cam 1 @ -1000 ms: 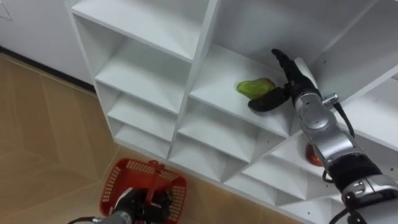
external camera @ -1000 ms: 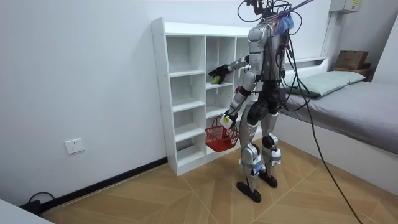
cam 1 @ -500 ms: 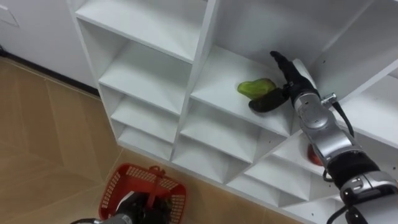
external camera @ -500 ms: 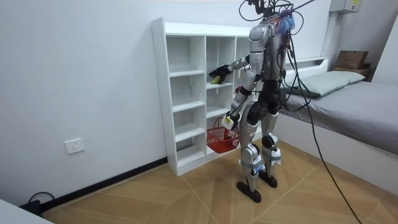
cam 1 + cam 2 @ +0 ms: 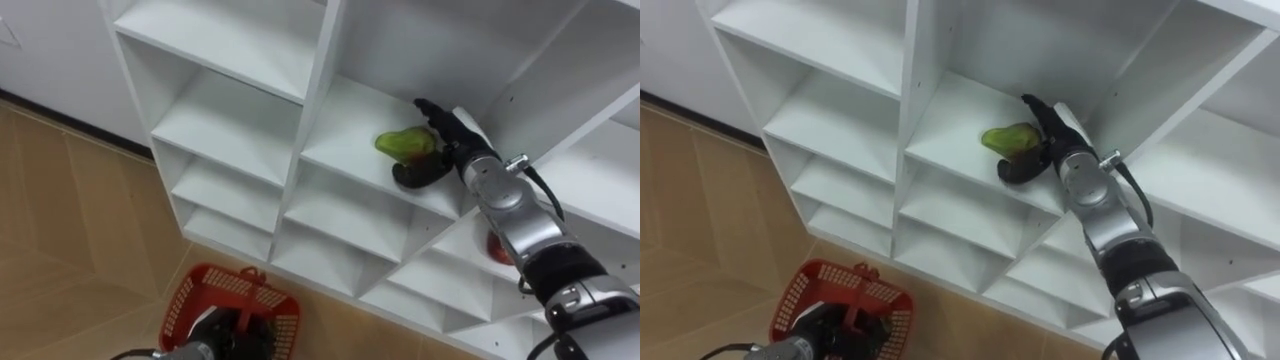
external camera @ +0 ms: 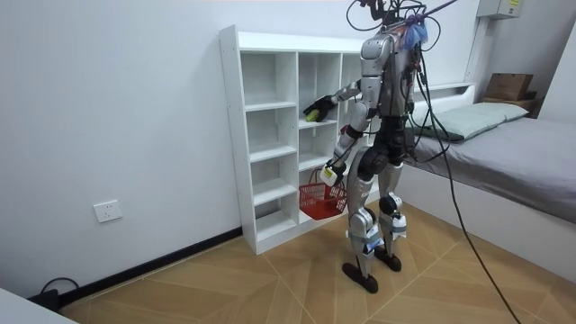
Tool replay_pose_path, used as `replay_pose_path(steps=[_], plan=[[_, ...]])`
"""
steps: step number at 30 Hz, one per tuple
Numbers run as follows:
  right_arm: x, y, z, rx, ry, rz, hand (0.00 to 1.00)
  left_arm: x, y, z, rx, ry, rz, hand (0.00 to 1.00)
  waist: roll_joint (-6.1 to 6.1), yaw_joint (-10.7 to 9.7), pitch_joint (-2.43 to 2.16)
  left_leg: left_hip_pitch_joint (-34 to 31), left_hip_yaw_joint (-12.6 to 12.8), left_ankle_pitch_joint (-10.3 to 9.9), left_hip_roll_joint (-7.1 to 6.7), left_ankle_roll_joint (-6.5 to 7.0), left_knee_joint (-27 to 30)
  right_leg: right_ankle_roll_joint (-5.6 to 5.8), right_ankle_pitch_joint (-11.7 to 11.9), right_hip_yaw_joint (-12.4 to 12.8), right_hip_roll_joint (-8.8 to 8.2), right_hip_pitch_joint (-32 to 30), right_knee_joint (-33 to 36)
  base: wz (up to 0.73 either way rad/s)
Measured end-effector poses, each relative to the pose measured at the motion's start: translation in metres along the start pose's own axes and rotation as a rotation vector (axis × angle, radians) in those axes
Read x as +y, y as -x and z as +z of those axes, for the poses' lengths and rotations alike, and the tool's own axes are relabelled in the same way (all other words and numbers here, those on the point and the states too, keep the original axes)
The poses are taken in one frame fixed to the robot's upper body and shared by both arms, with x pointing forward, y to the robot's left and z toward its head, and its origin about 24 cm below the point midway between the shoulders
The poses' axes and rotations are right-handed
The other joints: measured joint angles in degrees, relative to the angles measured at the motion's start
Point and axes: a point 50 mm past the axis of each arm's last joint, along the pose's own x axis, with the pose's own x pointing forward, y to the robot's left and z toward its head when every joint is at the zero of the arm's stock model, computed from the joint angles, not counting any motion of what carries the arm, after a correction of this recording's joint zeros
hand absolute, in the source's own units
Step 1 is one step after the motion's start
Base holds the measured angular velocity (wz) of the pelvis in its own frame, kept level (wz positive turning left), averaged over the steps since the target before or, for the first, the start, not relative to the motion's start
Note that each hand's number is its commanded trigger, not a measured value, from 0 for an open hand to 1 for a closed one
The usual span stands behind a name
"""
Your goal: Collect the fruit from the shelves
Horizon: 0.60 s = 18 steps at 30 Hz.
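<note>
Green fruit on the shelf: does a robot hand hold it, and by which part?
Not yet: the right robot hand is open beside the green fruit's right end.

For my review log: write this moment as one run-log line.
stance: standing at white closet | right hand: open beside green fruit on shelf | left hand: holds red basket | phase: reaching

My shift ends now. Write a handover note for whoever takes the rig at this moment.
Right hand: fingers open beside the green fruit, which lies on a shelf of the closet.
Left hand: shut on the handle of the red basket, held low by the closet.
Done: right hand brought to the fruit.
Left: grasp it, lift it out and drop it in the basket. A red thing sits on a lower shelf, partly hidden by the arm.
</note>
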Motion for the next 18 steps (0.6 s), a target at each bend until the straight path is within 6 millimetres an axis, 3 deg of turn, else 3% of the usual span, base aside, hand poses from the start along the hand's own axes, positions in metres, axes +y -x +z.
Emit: replay_pose_path(steps=[12,13,15,16,18], plan=[[0.0002,-0.0006,0.0005,0.005,0.001,0.033,0.00,0.0002,0.0000,-0.0011,0.014,0.003,0.001,1.00,-0.07,-0.2,-0.05,-0.1,-0.1,0.0,-0.03,0.00,0.0,-0.01,0.1,0.0,0.07,0.0,-0.1,0.00],[-0.0002,-0.0009,0.0013,0.007,0.001,0.035,0.22,0.0002,0.0000,-0.0011,0.014,0.003,0.001,1.00,-0.07,-0.2,-0.05,-0.1,-0.1,0.0,-0.03,0.00,0.0,-0.01,0.1,0.0,0.08,0.0,-0.1,0.00],[-0.0004,-0.0011,0.0017,0.008,0.002,0.039,0.82,0.0002,0.0000,-0.0011,0.014,0.003,0.001,1.00,-0.08,-0.3,-0.05,-0.1,-0.1,0.0,-0.03,0.00,0.0,-0.01,0.1,0.0,0.09,0.0,-0.1,0.00],[-0.0007,-0.0011,0.0017,0.008,0.002,0.041,1.00,0.0003,0.0000,-0.0011,0.014,0.003,0.001,1.00,-0.13,-0.3,-0.08,-0.1,-0.2,0.0,-0.03,-0.01,-0.1,-0.01,0.1,-0.1,0.09,0.0,-0.1,0.00],[-0.0014,-0.0010,0.0015,0.009,0.004,0.040,1.00,0.0003,0.0000,-0.0012,0.014,0.003,0.001,1.00,-0.25,-0.3,-0.15,-0.1,-0.2,0.0,-0.03,-0.01,-0.1,-0.01,0.1,-0.1,0.10,0.0,-0.1,0.00]])
